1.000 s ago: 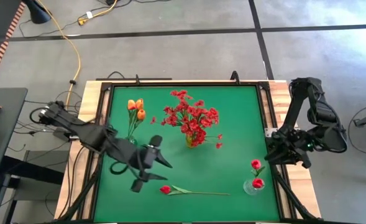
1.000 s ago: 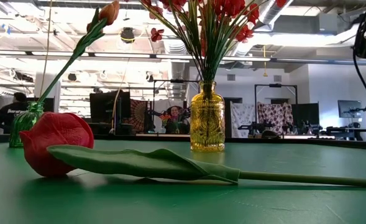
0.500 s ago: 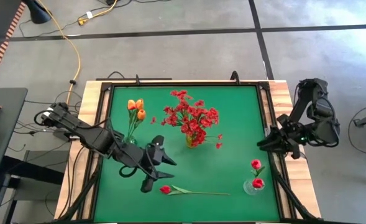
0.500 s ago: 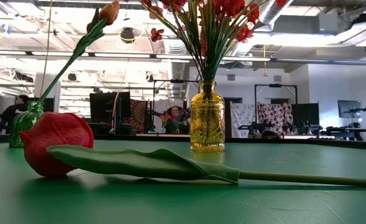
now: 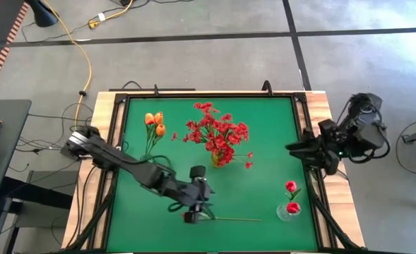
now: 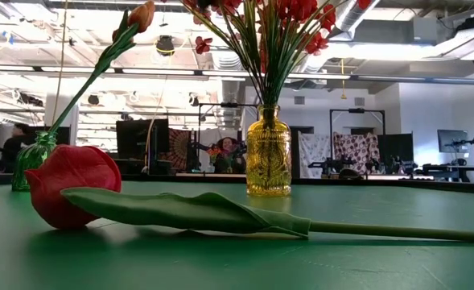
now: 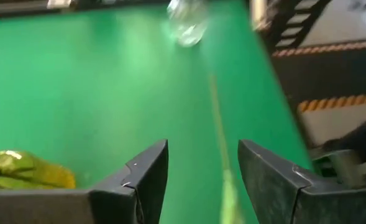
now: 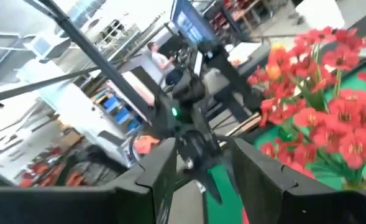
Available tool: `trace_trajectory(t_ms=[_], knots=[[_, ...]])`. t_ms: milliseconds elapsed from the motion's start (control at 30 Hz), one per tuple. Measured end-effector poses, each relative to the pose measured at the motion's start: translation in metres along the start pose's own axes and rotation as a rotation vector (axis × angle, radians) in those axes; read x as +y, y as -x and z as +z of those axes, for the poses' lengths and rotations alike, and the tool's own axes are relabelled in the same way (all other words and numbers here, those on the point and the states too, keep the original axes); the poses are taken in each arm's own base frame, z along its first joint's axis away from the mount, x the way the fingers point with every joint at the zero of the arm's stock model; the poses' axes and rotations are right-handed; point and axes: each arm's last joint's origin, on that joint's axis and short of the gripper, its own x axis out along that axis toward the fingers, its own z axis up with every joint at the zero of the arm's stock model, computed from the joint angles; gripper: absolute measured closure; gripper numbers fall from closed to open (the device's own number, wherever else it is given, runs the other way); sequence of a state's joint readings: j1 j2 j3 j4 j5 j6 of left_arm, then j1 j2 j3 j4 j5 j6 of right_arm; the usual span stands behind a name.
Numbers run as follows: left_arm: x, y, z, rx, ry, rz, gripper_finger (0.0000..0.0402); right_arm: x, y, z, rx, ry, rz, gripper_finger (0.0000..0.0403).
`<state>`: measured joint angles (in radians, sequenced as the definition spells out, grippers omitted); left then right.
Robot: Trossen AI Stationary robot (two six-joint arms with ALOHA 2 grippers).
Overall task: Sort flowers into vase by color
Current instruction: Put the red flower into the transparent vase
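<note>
Felt-green table (image 5: 264, 190) – glossy red tulip (image 6: 72, 185), ribbed amber glass vase (image 6: 269, 161).

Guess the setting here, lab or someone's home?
Likely a robotics lab or open workshop: exposed ceiling ducts, rows of monitors on benches, and a person seated at a workstation behind the green table.

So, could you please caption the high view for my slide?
Left gripper open over the loose red tulip; right gripper waits at the table edge.
</note>
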<state>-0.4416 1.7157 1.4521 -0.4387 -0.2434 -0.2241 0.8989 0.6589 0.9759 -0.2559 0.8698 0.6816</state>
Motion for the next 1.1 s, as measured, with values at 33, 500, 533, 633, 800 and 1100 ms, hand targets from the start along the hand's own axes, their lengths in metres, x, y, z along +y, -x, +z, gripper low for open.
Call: trace_trajectory(t_ms=[33,500,533,633,800,1100], knots=[[0.002,-0.008,-0.003,0.017,-0.004,0.014,0.0219,0.0,-0.002,0.0,-0.013,0.007,-0.007,0.0223],[-0.03,-0.111,-0.057,0.113,0.056,-0.017,0.0219,-0.004,-0.013,-0.001,-0.039,-0.024,-0.073,0.0223],[-0.031,-0.113,-0.058,0.112,0.061,-0.017,0.0219,-0.005,-0.013,-0.002,-0.031,-0.014,-0.078,0.0223],[-0.03,-0.119,-0.061,0.116,0.052,-0.012,0.0219,-0.007,-0.012,-0.004,-0.008,0.006,-0.083,0.0223],[-0.034,-0.141,-0.083,0.193,0.032,-0.054,0.0219,-0.008,-0.012,-0.006,0.015,0.028,-0.088,0.0223],[-0.043,-0.159,-0.103,0.206,0.102,0.002,0.0219,-0.009,-0.01,-0.007,0.062,0.043,-0.054,0.0223]])
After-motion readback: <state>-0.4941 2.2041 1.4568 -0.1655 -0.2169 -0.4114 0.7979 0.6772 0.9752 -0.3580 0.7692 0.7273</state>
